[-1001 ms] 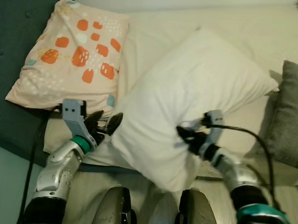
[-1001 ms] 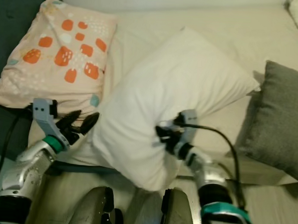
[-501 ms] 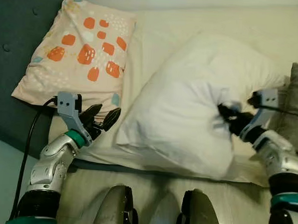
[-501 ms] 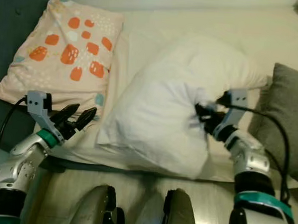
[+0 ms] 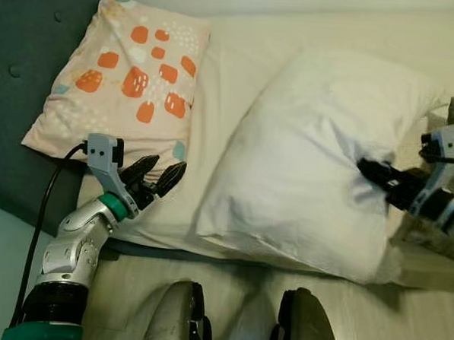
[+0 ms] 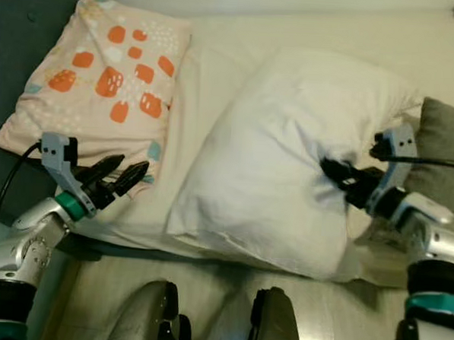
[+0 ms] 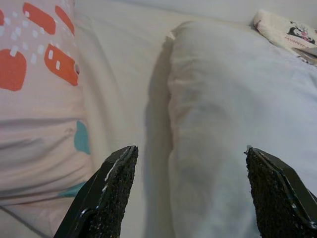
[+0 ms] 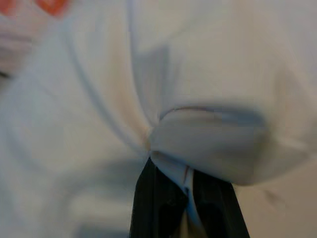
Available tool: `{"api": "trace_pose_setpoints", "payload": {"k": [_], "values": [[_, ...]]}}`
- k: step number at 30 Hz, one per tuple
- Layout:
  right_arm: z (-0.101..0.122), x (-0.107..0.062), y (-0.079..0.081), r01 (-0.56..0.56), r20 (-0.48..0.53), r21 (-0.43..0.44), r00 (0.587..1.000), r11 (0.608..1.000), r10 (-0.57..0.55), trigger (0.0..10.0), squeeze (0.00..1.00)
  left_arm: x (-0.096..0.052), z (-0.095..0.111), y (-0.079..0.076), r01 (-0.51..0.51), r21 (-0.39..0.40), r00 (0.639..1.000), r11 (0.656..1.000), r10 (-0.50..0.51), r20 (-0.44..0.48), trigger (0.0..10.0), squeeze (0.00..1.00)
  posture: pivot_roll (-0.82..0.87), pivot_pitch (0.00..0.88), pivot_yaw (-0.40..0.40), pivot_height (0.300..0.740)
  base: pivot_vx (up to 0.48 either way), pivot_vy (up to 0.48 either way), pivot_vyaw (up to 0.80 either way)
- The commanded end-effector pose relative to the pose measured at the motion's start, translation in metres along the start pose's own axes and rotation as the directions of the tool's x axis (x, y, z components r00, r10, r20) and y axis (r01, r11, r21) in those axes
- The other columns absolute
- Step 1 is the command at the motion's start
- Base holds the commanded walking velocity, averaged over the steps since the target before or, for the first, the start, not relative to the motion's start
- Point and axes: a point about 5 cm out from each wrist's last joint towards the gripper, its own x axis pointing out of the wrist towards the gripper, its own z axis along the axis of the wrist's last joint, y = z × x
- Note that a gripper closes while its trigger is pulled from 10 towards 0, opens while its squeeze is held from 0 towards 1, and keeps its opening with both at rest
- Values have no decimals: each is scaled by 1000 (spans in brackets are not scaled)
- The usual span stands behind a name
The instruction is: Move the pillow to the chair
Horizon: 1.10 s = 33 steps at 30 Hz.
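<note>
The pillow (image 5: 319,159) is plain white, big and soft, with many creases. It lies on the bed (image 5: 231,86), near the front edge, and its long side runs from the front edge toward the back. On its right side the cloth is pulled into a small bunch.

The right gripper (image 6: 335,173) has this bunch: in the right wrist view its jaws are closed tight on a fold of the white cloth (image 8: 208,144), and the fold bulges out just past the 2 black fingers (image 8: 153,203). This view is blurred, so the fingertips themselves are hard to make out, and in the eye views they are sunk into the pillow. The right arm is cut off by the picture edge in the left eye view.

The left gripper (image 5: 156,178) is at the front left part of the bed, apart from the pillow. Its jaws stand wide open and hold nothing. In the left wrist view the 2 fingers (image 7: 106,196) frame the left edge of the pillow and the strip of bare sheet beside it; the pillow is ahead of the jaws, not between them.

A patterned pillow (image 5: 118,73) with orange marks lies at the back left corner of the bed, against a dark headboard (image 5: 19,60). A grey cushion (image 6: 445,151) lies at the right edge, partly hidden behind the right gripper and the white pillow. The robot's 2 feet (image 5: 177,320) stand on the floor before the bed.
</note>
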Motion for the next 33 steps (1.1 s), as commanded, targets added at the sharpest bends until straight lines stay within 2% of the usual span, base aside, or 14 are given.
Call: {"api": "trace_pose_setpoints", "payload": {"k": [1, 6, 7, 8, 9, 10, 14, 17, 18, 20, 21, 28, 30, 33], "values": [[-14, -3, -5, 86, -87, -77, 992, 993, -93, 0, 0, -5, -8, 5, -9, -29, 999, 1000, 8, -37, 10000, 0, 80, 112, 189, 621, 0, 0, 0], [-33, 0, -3, 156, -151, -146, 972, 977, -178, 0, 0, -3, -14, 8, -22, -75, 998, 997, 17, -62, 10000, 0, 84, 117, 194, 621, 0, 0, 0], [-36, 1, -3, 229, -125, -132, 961, 964, -246, 0, 0, -2, -19, 12, -39, -86, 997, 996, 33, -77, 10000, 0, 87, 125, 199, 621, 0, 0, 0], [-37, 1, -6, 307, -93, -123, 943, 944, -319, 0, 0, -1, -22, 15, -50, -96, 995, 994, 42, -89, 10000, 0, 86, 133, 204, 621, 0, 0, 0], [-31, -4, -18, 485, -13, -15, 874, 874, -485, 0, 0, 0, -27, 23, -71, -112, 991, 991, 57, -118, 10000, 0, 86, 145, 211, 621, 0, 0, 0], [-30, -5, -21, 517, 0, 12, 856, 856, -517, 0, 0, 0, -28, 24, -74, -116, 991, 991, 59, -124, 10000, 0, 86, 145, 211, 621, 0, 0, 0], [-31, -8, -25, 578, 22, 71, 814, 813, -581, 0, 0, 2, -42, 28, -97, -170, 980, 981, 64, -188, 10000, 0, 87, 157, 221, 621, 0, 0, 0], [-34, -7, -23, 582, 15, 73, 812, 810, -584, 0, 0, 2, -46, 27, -97, -189, 977, 977, 58, -203, 10000, 0, 87, 157, 221, 621, 0, 0, 0], [-42, -4, -18, 568, -5, 78, 822, 819, -569, 0, 0, 6, -51, 22, -78, -210, 976, 975, 31, -218, 10000, 427, 86, 161, 227, 621, 0, 0, 0], [-47, -2, -14, 557, -19, 81, 830, 826, -558, 0, 0, 8, -55, 19, -64, -225, 974, 972, 11, -227, 10000, 427, 84, 162, 228, 621, 0, 0, 0], [-54, 2, -7, 541, -30, 86, 841, 837, -540, 0, 0, 13, -58, 12, -26, -258, 973, 966, -35, -230, 10000, 1000, 79, 164, 230, 621, 0, 0, 0], [-84, 22, 35, 421, -64, 117, 907, 899, -417, 0, 0, 38, -72, -23, 125, -367, 952, 922, -216, -219, 10000, 1000, 38, 179, 230, 621, 0, 0, 0], [-87, 24, 40, 406, -68, 118, 914, 906, -401, 0, 0, 39, -74, -26, 135, -374, 948, 917, -230, -222, 10000, 1000, 38, 179, 230, 621, 0, 0, 0], [-96, 31, 62, 338, -67, 119, 941, 934, -332, 0, 0, 40, -85, -35, 141, -377, 936, 916, -247, -250, 10000, 1000, -7, 194, 226, 621, 0, 0, 0]]}}
